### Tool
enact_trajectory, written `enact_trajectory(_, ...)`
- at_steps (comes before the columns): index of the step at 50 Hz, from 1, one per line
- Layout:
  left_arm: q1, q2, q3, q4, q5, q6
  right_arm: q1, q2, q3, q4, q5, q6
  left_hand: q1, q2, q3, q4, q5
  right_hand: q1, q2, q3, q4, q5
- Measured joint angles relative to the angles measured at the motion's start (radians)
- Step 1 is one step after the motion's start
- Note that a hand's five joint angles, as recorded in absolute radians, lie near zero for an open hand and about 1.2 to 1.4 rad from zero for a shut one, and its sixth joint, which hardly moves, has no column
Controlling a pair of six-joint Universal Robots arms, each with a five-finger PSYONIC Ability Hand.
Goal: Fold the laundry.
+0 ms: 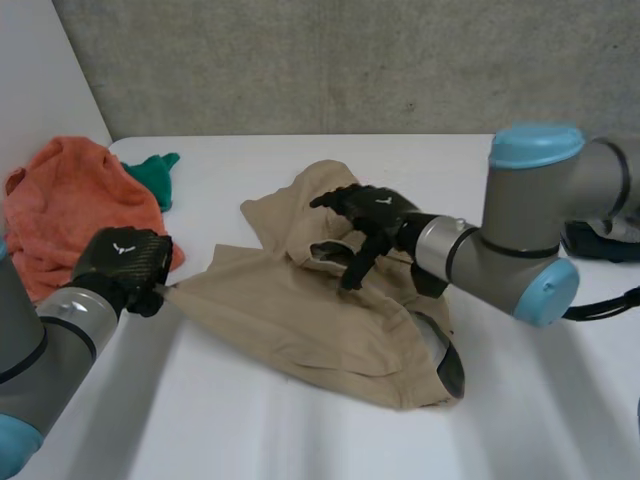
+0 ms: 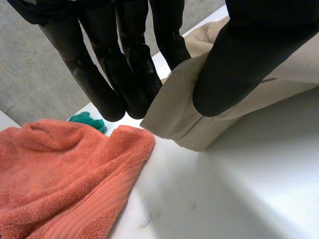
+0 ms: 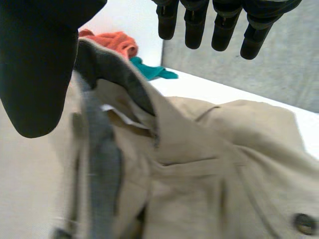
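In the head view the beige garment (image 1: 290,320) lay crumpled in the middle of the white table (image 1: 250,435). Its long axis ran from the robot's left side across to the right and a little toward the robot. The left hand (image 1: 125,262) was at the garment's far left corner, with the cloth drawn out into a point toward it. The right hand (image 1: 368,212) stood over the upper middle of the garment, with its fingers pointing nearly level, to the left across the folds. An orange towel (image 1: 70,210) and a small green cloth (image 1: 155,178) lay beyond the left hand, apart from the garment.

In the left wrist view the fingers (image 2: 124,79) were straight and close together. The thumb (image 2: 244,64) pressed the hemmed corner of the garment against them, so this hand was clamped on the cloth. The rest of the garment went away from the palm, on the thumb's side.

In the right wrist view the fingers (image 3: 197,25) were held wide apart from the thumb (image 3: 35,74) and they closed on nothing. A raised edge with grey lining (image 3: 99,149) stood just beside the thumb; whether it rested on the thumb I could not tell. The garment spread under the palm, with a button (image 3: 303,221) near its edge.

In my judgement the coming move depended on this line: the left hand had one end of the long axis, and the right hand was the nearer one to take hold of the middle or the other end.
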Motion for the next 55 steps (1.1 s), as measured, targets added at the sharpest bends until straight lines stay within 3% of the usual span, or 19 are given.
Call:
enact_trajectory(9,-0.011,-0.003,0.003,0.0,-0.001,-0.003,-0.059,-0.005,-0.045,0.056,0.006,-0.165,0.0,0.0,0.0,0.0,0.0,0.066,0.09,0.092,0.084,0.079)
enact_trajectory(18,-0.012,-0.016,0.004,0.01,-0.002,-0.002,-0.055,0.027,-0.089,0.1,0.142,-0.294,0.0,0.0,0.0,0.0,0.0,0.24,0.246,0.258,0.252,0.246)
enact_trajectory(24,-0.014,-0.027,0.003,0.017,-0.003,-0.001,-0.027,0.065,-0.113,0.073,0.214,-0.248,0.0,0.0,0.0,0.0,0.0,0.238,0.249,0.256,0.247,0.226)
enact_trajectory(41,-0.003,-0.026,0.004,0.017,0.001,-0.002,0.109,0.095,-0.123,0.032,0.3,0.026,0.0,0.0,0.0,0.0,0.0,0.162,0.198,0.163,0.157,0.118)
enact_trajectory(55,0.002,-0.018,-0.002,0.01,0.009,-0.005,0.097,0.216,-0.311,-0.114,0.503,-0.019,0.0,0.0,0.0,0.0,0.0,0.121,0.15,0.118,0.117,0.075)
